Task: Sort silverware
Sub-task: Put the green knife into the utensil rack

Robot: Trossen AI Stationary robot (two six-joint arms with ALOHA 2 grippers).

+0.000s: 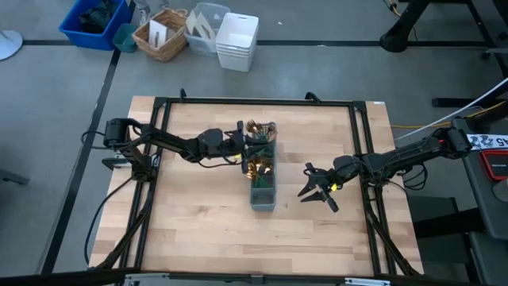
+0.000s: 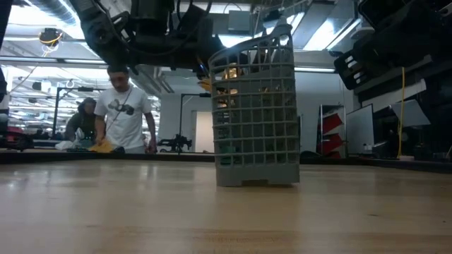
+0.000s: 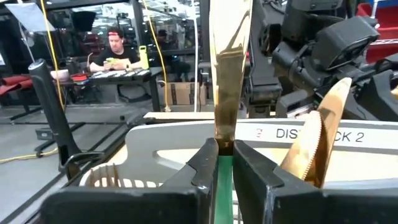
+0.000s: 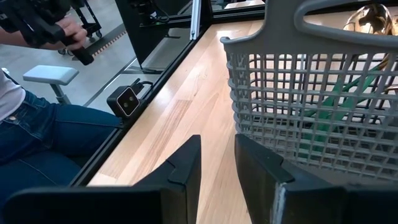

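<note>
While my left gripper (image 3: 225,163) clamps a gold-bladed knife (image 3: 229,68) by its green handle above the grey caddy's (image 1: 263,194) far end, more silverware (image 1: 259,165) stands inside that caddy; my right gripper (image 1: 316,191), fingers parted and empty, waits just beside the caddy's near end.

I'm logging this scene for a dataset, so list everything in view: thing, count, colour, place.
caddy: one, grey, mesh-walled, middle of the table.
silverware: several, count unclear, gold heads and green handles, standing in the caddy.
knife: one, gold blade, green handle, in the left gripper.
table: one, light wood, black frame.
bins and basket: several, blue, white, wicker, on the floor beyond the table.
people: a few, in the room behind.
left gripper: shut on the knife, over the caddy.
right gripper: open, beside the caddy.
</note>
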